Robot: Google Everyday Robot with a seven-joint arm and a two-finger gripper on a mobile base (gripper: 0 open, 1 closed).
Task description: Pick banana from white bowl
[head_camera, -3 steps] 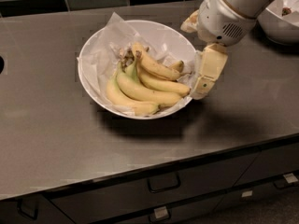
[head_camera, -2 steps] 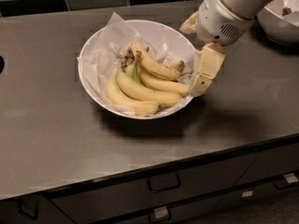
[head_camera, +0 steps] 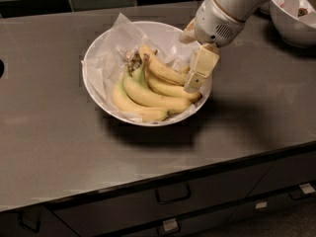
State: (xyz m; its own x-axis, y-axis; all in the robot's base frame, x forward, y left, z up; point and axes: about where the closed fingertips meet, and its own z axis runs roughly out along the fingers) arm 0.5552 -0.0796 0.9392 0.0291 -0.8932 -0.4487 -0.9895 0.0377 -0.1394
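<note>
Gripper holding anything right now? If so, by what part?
No, nothing. The gripper sits at the bananas' tip ends by the white bowl's right rim; no hold shows, and the bunch lies in the bowl.

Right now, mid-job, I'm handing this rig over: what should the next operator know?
The gripper is low over the right rim of the white bowl, at the tips of the bananas; nothing is held.
Things: the bananas lie as a bunch in the white bowl on the counter.
Done: approach to the bowl.
Left: grip one banana and lift it clear of the bowl.
</note>
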